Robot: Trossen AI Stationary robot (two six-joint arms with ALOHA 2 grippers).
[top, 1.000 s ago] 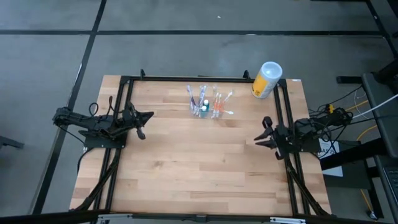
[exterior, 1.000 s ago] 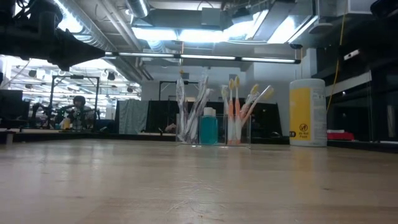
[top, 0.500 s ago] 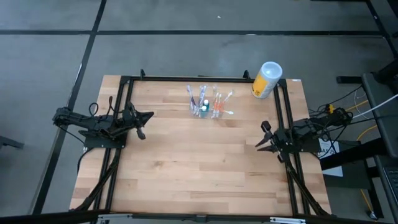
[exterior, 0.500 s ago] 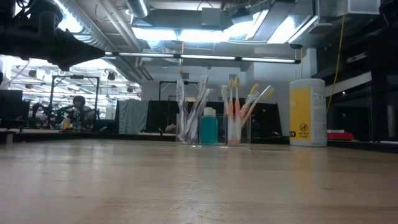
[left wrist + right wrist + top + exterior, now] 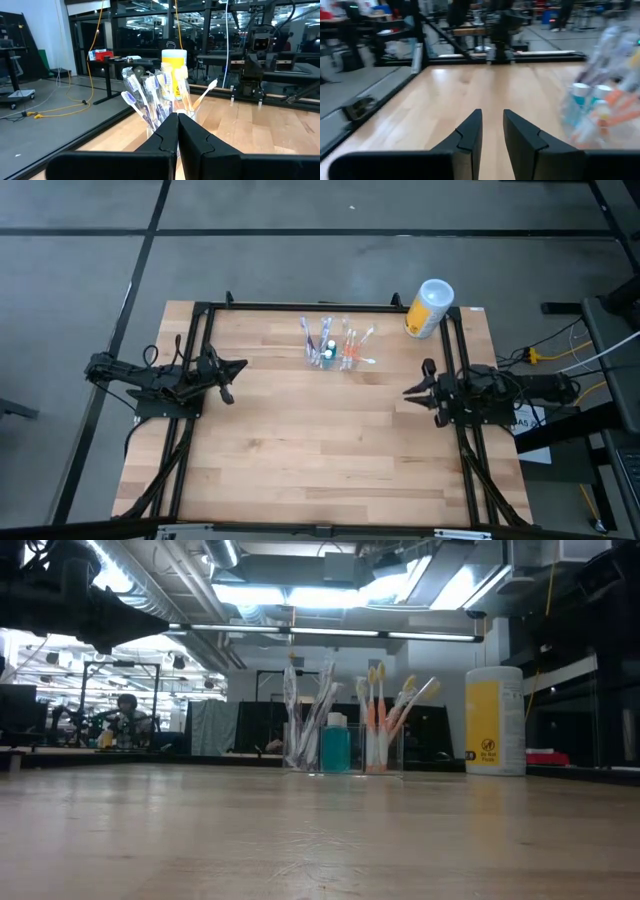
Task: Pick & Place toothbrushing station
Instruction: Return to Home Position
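Observation:
The toothbrushing station (image 5: 335, 348) is a clear plastic holder with several toothbrushes and two teal bottles. It stands upright on its base at the far middle of the wooden table, and shows in the low view (image 5: 345, 740) too. My left gripper (image 5: 238, 367) is shut and empty at the table's left side, pointing toward the station (image 5: 155, 100). My right gripper (image 5: 412, 393) is open and empty at the right side, pointing left. The station (image 5: 600, 110) lies off to one side of the gripper's fingers (image 5: 492, 122).
A yellow canister with a white lid (image 5: 428, 308) stands at the far right corner, right of the station (image 5: 495, 720). Black frame rails (image 5: 300, 307) run along the table's far, left and right edges. Bare wood lies between both grippers and the near edge. A person (image 5: 127, 710) sits far off in the room.
My right gripper has shifted a little toward the table's far edge and left, toward the station. The arm behind it now lies more level across the right rail. The station and canister have stayed put.

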